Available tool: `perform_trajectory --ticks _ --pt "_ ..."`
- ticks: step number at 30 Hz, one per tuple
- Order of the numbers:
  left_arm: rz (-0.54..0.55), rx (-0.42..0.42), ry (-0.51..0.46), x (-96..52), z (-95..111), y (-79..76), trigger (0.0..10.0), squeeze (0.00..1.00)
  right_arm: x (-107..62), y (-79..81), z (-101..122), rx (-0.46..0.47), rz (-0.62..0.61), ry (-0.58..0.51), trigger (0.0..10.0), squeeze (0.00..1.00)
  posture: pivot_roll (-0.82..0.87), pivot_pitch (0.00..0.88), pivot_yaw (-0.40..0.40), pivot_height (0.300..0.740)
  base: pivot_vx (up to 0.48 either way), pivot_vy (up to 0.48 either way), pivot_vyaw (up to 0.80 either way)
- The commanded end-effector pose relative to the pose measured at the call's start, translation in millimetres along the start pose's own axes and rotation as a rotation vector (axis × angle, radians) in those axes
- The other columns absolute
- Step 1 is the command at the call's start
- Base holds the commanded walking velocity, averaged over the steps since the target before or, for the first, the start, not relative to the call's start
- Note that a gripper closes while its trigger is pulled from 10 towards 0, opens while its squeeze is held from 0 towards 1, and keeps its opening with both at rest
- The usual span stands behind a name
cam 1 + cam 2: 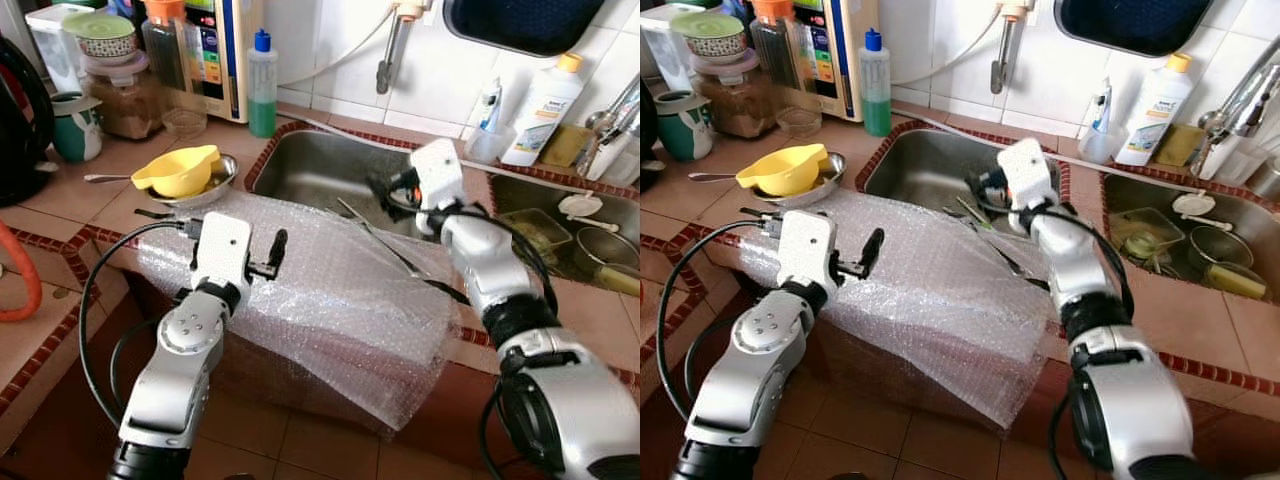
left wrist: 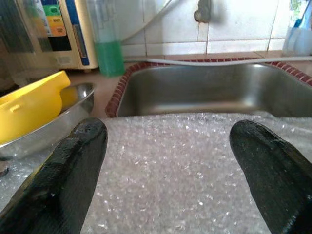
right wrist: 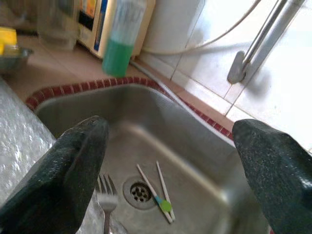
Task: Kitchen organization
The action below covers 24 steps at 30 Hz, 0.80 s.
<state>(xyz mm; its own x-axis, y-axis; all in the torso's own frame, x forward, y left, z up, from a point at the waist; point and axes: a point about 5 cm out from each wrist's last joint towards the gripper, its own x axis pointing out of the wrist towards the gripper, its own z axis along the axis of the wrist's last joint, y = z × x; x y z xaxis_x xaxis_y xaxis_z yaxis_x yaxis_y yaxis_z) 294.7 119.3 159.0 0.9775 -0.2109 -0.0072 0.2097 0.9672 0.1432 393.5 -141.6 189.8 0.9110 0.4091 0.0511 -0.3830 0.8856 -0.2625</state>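
a tiled kitchen with white wall tiles and a terracotta tabletop [image 1: 60,190] edged in red brick trim surrounds a stainless steel sink basin [image 1: 320,165]. a sheet of clear bubble wrap [image 1: 330,290] lies draped over the front edge of the tabletop and hangs down toward the floor, probably laid there to cover the edge. the left claw [image 1: 268,255] hovers just above the wrap with its two black fingers [image 2: 73,170] spread wide and nothing between them, aimed toward the basin. the right claw [image 1: 985,185] reaches out over the sink, fingers [image 3: 68,165] likewise parted and empty, looking down at what seems to be the goal: a metal fork [image 3: 105,200] lying over the sink's front edge and a pair of pale chopsticks with a green band [image 3: 158,195] lying beside the drain [image 3: 139,192]. to the robot's left, a yellow plastic funnel [image 1: 180,170] rests in a shallow steel bowl [image 1: 225,175], and a bottle of green liquid with a blue cap [image 1: 262,85] stands against the wall. judging by the reach, picking up the utensils comes next.
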Motion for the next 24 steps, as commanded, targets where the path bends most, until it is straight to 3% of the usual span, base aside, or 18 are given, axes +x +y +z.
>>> perform_trajectory --ticks 1,11,13,15,24 --pt "0.0 0.005 -0.007 2.1 0.8 -3.7 10.0 0.0 -3.3 -6.3 1.2 0.031 -0.021 -0.003 10.0 0.0 0.14 0.0 -0.081 0.74 0.0 0.0 0.0" --pt "0.029 0.013 -0.019 1.0 1.2 -0.3 10.0 0.0 -7.5 1.2 5.0 0.065 0.033 0.001 10.0 0.0 0.14 0.0 -0.085 0.74 0.0 0.0 0.0" --pt "0.046 0.059 -0.037 0.6 3.8 0.9 10.0 0.0 -11.1 11.5 -1.1 0.055 0.172 0.055 10.0 0.0 0.14 0.0 -0.087 0.74 0.0 0.0 0.0" --pt "0.052 0.109 -0.053 -0.3 5.7 0.7 10.0 0.0 -13.3 14.0 -9.5 0.025 0.23 0.126 10.0 0.0 0.14 0.0 -0.09 0.74 0.0 0.0 0.0" --pt "0.097 0.138 -0.03 -17.4 -2.8 2.3 10.0 0.0 -5.9 -1.1 -12.9 -0.011 0.123 0.199 10.0 0.0 0.16 0.007 -0.108 0.74 0.0 0.0 0.0"
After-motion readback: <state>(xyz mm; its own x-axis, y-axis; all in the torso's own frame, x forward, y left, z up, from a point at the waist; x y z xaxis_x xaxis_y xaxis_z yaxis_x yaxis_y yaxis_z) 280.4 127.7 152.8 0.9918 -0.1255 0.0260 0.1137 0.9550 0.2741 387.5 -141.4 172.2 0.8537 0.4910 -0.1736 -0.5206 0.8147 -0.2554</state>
